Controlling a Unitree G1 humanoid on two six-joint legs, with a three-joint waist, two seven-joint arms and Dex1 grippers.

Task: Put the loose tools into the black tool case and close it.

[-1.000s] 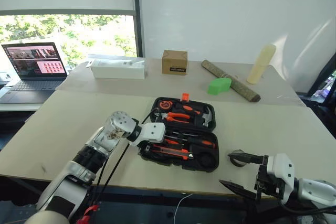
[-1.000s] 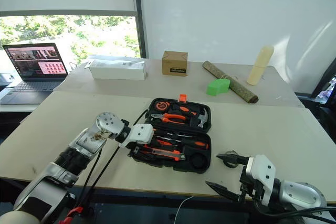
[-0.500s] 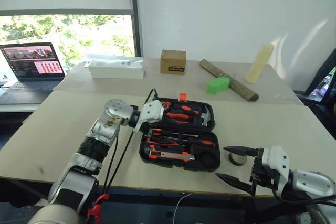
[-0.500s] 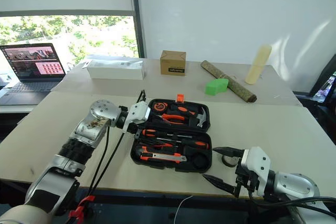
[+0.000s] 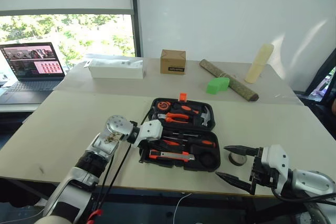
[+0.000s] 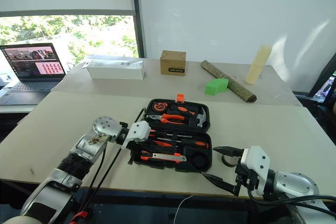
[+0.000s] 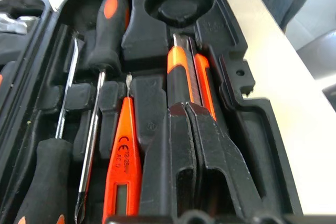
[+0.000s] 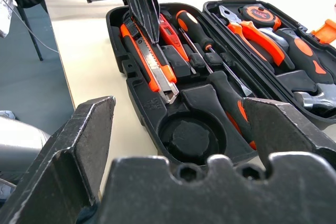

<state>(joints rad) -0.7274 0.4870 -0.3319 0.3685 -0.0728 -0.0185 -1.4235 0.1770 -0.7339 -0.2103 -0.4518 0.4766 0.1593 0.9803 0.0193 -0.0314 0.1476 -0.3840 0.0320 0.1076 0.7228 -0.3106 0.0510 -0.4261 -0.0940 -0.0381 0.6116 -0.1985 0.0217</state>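
Silver-white arms, black cables, black two-fingered left pincer.

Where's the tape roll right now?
The black tape roll lies on the table just right of the open black tool case, near its front right corner, beside the open right gripper; the case's round slot is empty.

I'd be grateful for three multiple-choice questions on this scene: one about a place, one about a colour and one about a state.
1. Where is the tape roll?
A. On the table beside the tool case, near the right gripper
B. On the laptop
C. On the cardboard box

2. What colour is the block beside the log?
A. Red
B. Green
C. Blue

3. How is the left gripper?
A. Wide open
B. Holding a hammer
C. Shut

Answers: 1 A, it lies outside the open case; 2 B, bright green; 3 C, its fingers meet above the knife.
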